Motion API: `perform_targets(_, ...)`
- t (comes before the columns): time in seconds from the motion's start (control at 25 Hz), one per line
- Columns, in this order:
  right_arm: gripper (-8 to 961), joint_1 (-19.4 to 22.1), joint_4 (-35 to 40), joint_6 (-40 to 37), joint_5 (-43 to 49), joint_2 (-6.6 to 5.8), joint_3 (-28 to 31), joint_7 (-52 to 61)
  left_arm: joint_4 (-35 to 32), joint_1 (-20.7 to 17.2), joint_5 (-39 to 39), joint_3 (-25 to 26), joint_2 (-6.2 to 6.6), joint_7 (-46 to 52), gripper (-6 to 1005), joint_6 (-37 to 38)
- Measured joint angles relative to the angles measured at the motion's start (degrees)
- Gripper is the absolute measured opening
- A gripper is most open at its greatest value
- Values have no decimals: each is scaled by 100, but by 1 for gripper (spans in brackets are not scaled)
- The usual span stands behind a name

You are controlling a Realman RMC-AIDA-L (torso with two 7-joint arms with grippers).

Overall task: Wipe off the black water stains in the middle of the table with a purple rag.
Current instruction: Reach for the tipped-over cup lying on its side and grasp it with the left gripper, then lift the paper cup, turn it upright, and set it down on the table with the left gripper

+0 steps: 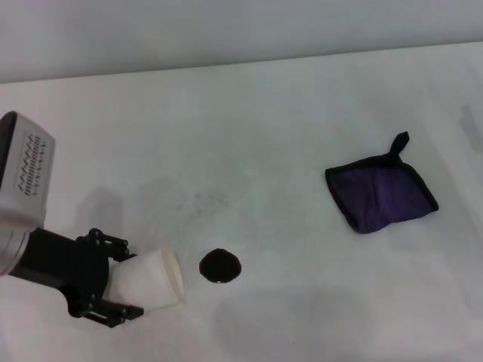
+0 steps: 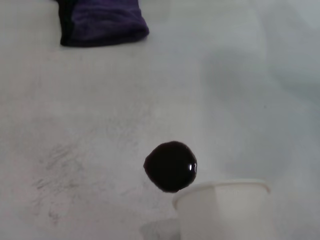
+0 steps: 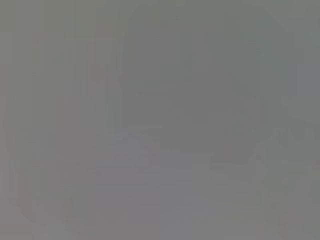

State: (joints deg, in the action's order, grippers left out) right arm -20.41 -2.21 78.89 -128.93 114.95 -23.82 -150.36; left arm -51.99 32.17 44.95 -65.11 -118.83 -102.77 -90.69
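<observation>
A small glossy black water stain (image 1: 219,265) lies on the white table (image 1: 264,128) near the front middle. My left gripper (image 1: 124,283) is closing on a white paper cup (image 1: 151,280), tilted on its side with its mouth toward the stain. In the left wrist view the stain (image 2: 170,166) sits just beyond the cup's rim (image 2: 222,187). The purple rag (image 1: 382,194), dark with black edging and a corner loop, lies flat at the right; it also shows in the left wrist view (image 2: 100,22). My right gripper is out of view; its wrist view is plain grey.
Faint grey speckles (image 1: 204,200) mark the table behind the stain. The table's far edge meets a pale wall at the back.
</observation>
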Motion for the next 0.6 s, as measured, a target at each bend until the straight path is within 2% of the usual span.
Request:
perform_targets(0.16, 858, 63, 54, 72, 0, -8, -27, 30, -179, -113, 132, 32, 7, 280, 810, -139)
perform_targets(0.28, 858, 106, 163, 106, 1, -10, -154, 62, -672, -427, 388, 55, 5, 503, 770, -178)
perform_targets(0.44, 858, 130, 326, 87, 1, -19, -304, 65, -1548, -1079, 1356, 245, 4, 498, 712, -15)
perform_targets(0.52, 858, 147, 416, 75, 1, -19, -345, 68, -1543, -1226, 1796, 352, 6, 491, 676, 221)
perform_targets(0.6, 858, 167, 510, 68, 1, -19, -381, 72, -1197, -1284, 2228, 448, -2, 339, 671, 526)
